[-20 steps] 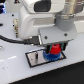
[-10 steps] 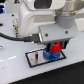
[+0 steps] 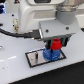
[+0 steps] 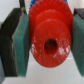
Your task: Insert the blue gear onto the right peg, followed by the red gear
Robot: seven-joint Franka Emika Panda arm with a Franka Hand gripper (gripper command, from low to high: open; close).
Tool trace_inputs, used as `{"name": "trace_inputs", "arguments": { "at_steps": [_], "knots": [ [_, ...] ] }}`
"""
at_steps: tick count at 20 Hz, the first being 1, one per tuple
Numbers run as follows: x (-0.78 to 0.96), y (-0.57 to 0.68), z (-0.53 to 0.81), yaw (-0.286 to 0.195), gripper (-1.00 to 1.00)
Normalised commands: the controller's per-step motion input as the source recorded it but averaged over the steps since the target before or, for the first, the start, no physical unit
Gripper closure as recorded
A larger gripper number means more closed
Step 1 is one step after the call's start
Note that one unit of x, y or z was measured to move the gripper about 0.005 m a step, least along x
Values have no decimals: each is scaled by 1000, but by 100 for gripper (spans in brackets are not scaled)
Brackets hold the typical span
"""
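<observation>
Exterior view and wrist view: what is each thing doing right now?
end effector: shut on the red gear.
red gear: held between the pads, above the blue gear.
blue gear: sitting on the plate.
plate: flat on the white table.
right peg: up through the blue gear, its tip showing.

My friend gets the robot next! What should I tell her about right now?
Gripper: jaws shut on the red gear, held just above the blue gear.
Blue gear: already on the silvery plate, toward the exterior view's right; the right peg comes up through it.
Done: blue gear looks placed.
Left: lower the red gear on top, open the jaws, lift away.
</observation>
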Motion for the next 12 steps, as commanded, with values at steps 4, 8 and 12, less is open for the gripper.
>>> {"name": "trace_inputs", "arguments": {
  "at_steps": [4, 8, 12],
  "knots": [
    [151, -58, -108, 0, 100],
    [154, -102, -199, 0, 100],
    [147, -141, -127, 0, 100]
  ]
}}
